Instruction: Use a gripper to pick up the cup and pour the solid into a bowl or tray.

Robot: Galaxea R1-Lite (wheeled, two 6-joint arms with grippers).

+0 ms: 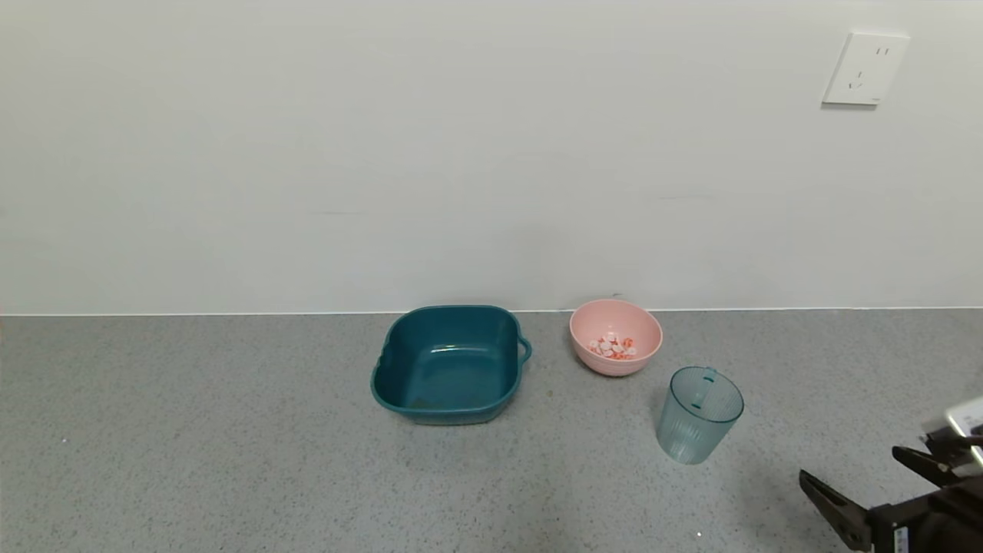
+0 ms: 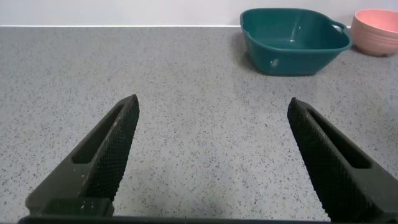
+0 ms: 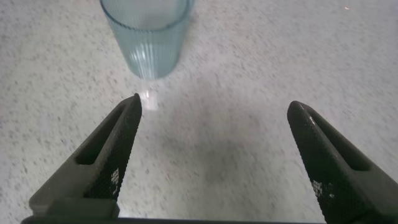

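The transparent blue-green ribbed cup (image 1: 698, 415) stands upright and looks empty on the grey counter; it also shows in the right wrist view (image 3: 148, 34). The pale pink bowl (image 1: 641, 322) sits behind and left of it, with small pink, orange-red and white chunks (image 1: 613, 346) inside. My right gripper (image 1: 852, 472) is open and empty at the lower right, apart from the cup; in its own wrist view (image 3: 212, 107) only counter lies between the fingers. My left gripper (image 2: 212, 107) is open and empty over bare counter; it is out of the head view.
A dark teal square tub (image 1: 449, 362) with handles stands left of the pink bowl, empty; it shows in the left wrist view (image 2: 292, 38) with the bowl (image 2: 377, 22) beside it. A white wall backs the counter, with a socket (image 1: 865, 67) at upper right.
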